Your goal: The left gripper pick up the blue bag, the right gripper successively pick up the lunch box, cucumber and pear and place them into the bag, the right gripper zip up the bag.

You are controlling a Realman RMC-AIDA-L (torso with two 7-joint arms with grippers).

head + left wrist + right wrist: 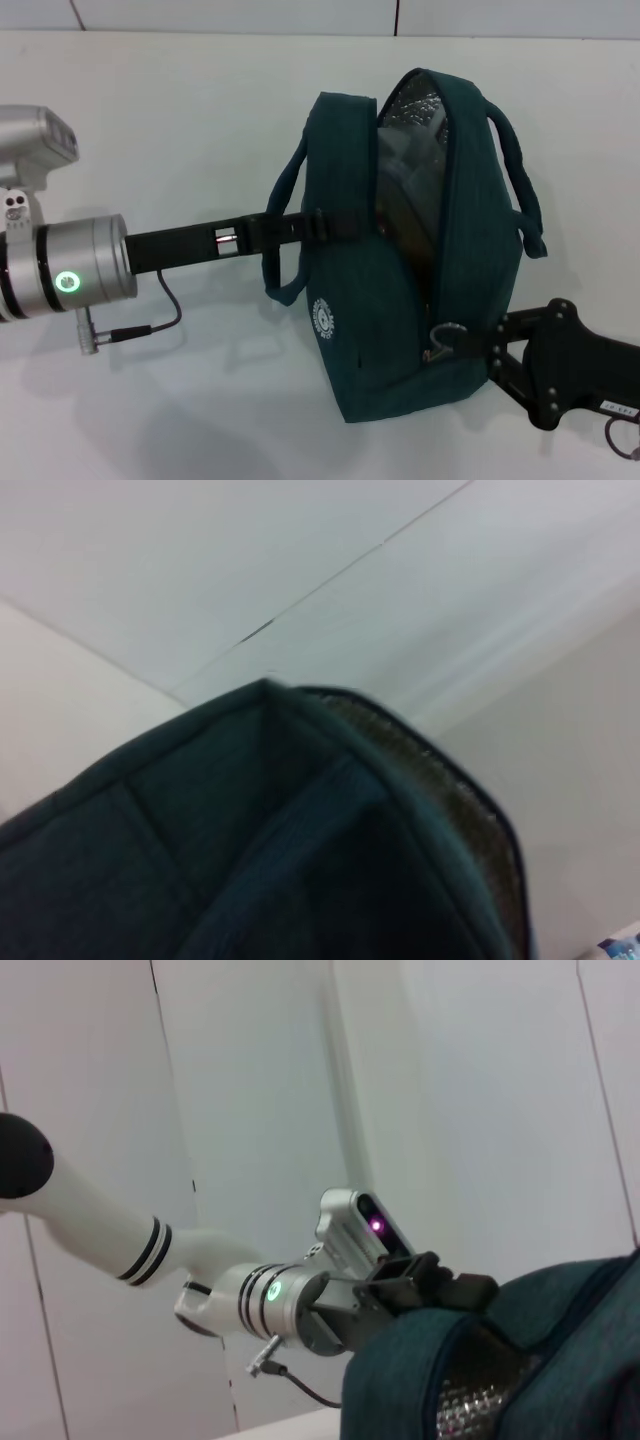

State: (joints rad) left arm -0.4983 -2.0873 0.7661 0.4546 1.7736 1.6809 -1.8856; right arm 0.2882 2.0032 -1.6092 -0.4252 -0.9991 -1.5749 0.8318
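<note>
Upright on the white table (pixel 180 400), the dark teal-blue fabric lunch bag (pixel 390 330) is held open at the top, silver foil lining exposed. Its near side is next to the black left gripper (pixel 345 225). The black right gripper (pixel 462 345) is closed on the bag's ring-pull zipper (pixel 440 340) at the low end.
</note>
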